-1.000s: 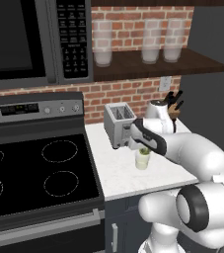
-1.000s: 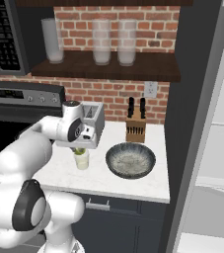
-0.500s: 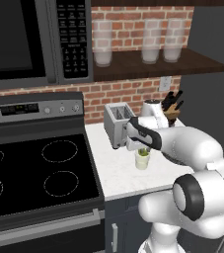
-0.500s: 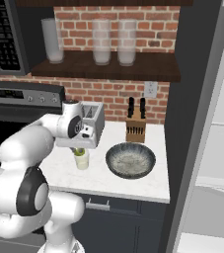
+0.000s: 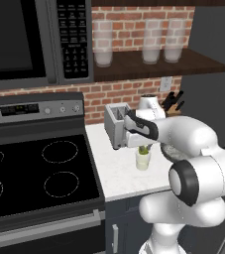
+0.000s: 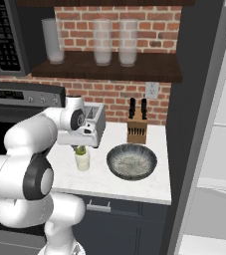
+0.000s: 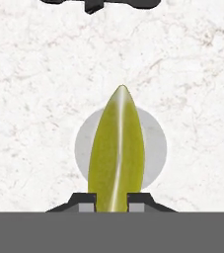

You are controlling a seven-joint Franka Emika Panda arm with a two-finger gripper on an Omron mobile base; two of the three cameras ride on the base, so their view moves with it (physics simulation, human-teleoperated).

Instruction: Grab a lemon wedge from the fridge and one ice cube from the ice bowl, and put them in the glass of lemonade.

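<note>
Lemon-drop step: the tool [image 7: 111, 197], clamped on the lemon wedge [image 7: 116, 148], hangs directly over the glass of lemonade [image 6: 82, 160] on the counter [image 6: 134, 185], ice bowl [image 6: 131, 161] at 3 o'clock; next, release.

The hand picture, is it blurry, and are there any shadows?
Hand view: the lemon wedge looks sharp between the gripper tips, over the pale round glass; no clear shadow on the counter. Right base view: softer, with grainy speckles in the bowl.

Toaster [image 5: 116, 125], knife block [image 6: 137, 130], stove [image 5: 34, 168]
</note>
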